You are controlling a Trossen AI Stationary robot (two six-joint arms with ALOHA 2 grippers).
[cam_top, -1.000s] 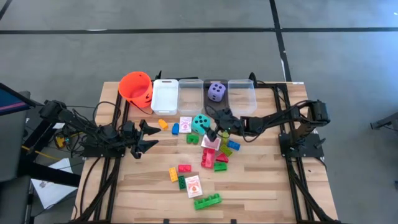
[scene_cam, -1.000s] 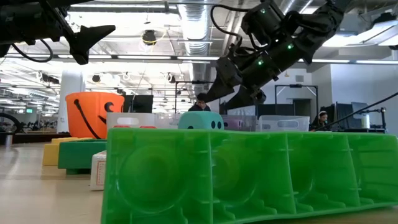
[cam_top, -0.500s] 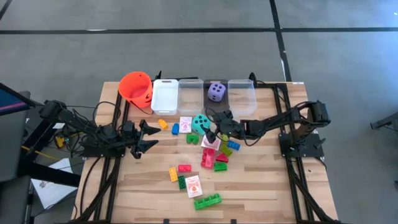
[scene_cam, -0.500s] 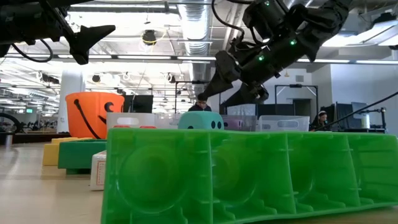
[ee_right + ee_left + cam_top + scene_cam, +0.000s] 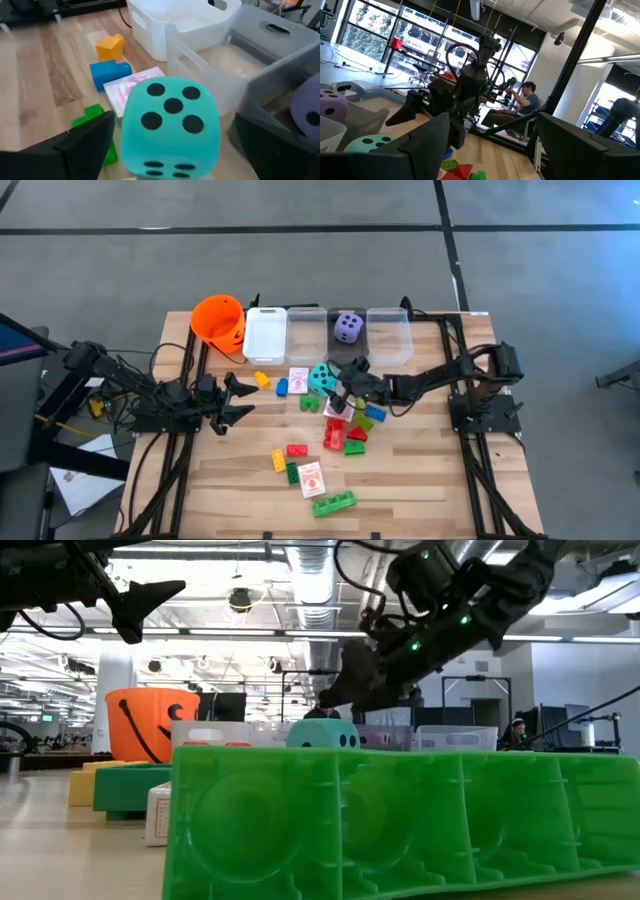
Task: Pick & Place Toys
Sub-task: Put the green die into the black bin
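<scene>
The teal die [image 5: 170,125] rests on the table, five dots facing my right gripper [image 5: 175,150]. That gripper is open and slants down just right of the die [image 5: 322,378], one finger [image 5: 87,142] on each side of the wrist view; I see no touch. The purple die [image 5: 347,327] lies in a dark grey bin [image 5: 345,343]. Yellow [image 5: 110,46] and blue [image 5: 107,71] bricks and a pink-white card [image 5: 132,86] lie left of the teal die. My left gripper [image 5: 240,400] hangs open above the table's left part.
An orange bucket [image 5: 218,320], a white bin [image 5: 265,332] and clear bins [image 5: 388,332] line the far edge. A heap of red, pink and green bricks [image 5: 345,430] lies under the right arm. More bricks, a card [image 5: 311,478] and a long green brick [image 5: 334,502] lie near the front.
My right gripper has edged down and toward the teal die, rolling a little about its own line, and has stayed open. The toys have not moved.
</scene>
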